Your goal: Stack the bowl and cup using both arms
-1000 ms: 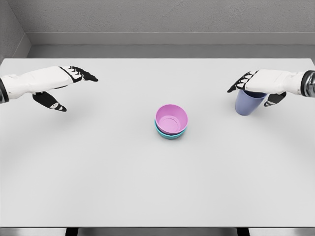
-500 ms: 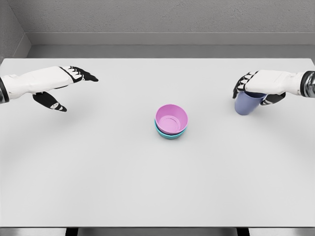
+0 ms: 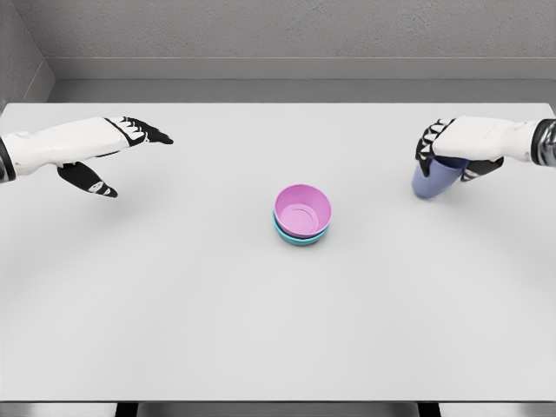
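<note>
- Cup: blue-violet, gripped from above at its rim by the right hand, whose dark fingers curl over the near side; the body hangs below the palm and leans slightly, its base swung toward the table's middle.
- Pink bowl: nested inside a teal bowl, well apart from the right hand, on its inner side and nearer the onlooker; this stack appears to be the cup's destination.
- Left hand: fingers extended and relaxed, thumb spread below, grasping nothing; it hovers over the far side of the table, well away from both bowls.
- Risk: the grip covers only the rim, so the tilted cup could rotate further or slip free during transport; a skewed base may catch the pink bowl's rim and shove the stack.
- Obstructions: nothing lies between cup and bowls; the path appears open.
</note>
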Robot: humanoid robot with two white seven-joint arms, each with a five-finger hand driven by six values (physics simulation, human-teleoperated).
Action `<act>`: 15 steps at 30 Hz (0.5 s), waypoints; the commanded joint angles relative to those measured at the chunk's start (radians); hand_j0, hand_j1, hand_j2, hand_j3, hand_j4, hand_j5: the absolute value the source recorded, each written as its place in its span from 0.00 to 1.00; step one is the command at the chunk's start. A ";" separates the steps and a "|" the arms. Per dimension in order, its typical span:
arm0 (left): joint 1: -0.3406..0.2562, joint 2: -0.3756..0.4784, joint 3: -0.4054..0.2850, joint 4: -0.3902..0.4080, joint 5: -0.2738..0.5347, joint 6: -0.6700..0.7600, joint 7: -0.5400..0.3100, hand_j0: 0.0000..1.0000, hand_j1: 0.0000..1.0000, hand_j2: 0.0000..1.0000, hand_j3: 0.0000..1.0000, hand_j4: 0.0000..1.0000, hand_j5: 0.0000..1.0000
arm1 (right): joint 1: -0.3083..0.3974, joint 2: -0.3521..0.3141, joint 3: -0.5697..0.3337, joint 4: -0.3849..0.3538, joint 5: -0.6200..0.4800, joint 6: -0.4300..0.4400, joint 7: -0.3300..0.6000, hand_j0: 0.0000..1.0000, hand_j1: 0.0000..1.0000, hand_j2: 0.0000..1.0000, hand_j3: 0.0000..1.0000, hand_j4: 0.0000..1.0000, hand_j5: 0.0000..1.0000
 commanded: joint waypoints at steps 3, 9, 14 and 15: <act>0.000 0.002 0.000 0.000 0.007 0.003 0.000 1.00 1.00 1.00 1.00 1.00 1.00 | -0.005 -0.002 -0.007 -0.002 -0.014 0.003 0.000 0.42 0.42 0.42 0.42 0.42 0.42; 0.000 0.002 0.000 0.000 0.007 0.003 0.000 1.00 1.00 1.00 1.00 1.00 1.00 | -0.018 -0.002 -0.053 -0.003 -0.048 0.003 0.000 0.42 0.42 0.42 0.42 0.42 0.42; 0.000 0.002 0.000 0.000 0.007 0.003 0.000 1.00 1.00 1.00 1.00 1.00 1.00 | -0.034 -0.001 -0.055 -0.065 -0.081 0.003 0.000 0.44 0.44 0.44 0.44 0.44 0.44; 0.000 0.002 0.000 0.000 0.007 0.003 0.000 1.00 1.00 1.00 1.00 1.00 1.00 | -0.035 -0.001 -0.053 -0.083 -0.081 0.003 0.000 0.44 0.44 0.44 0.44 0.44 0.44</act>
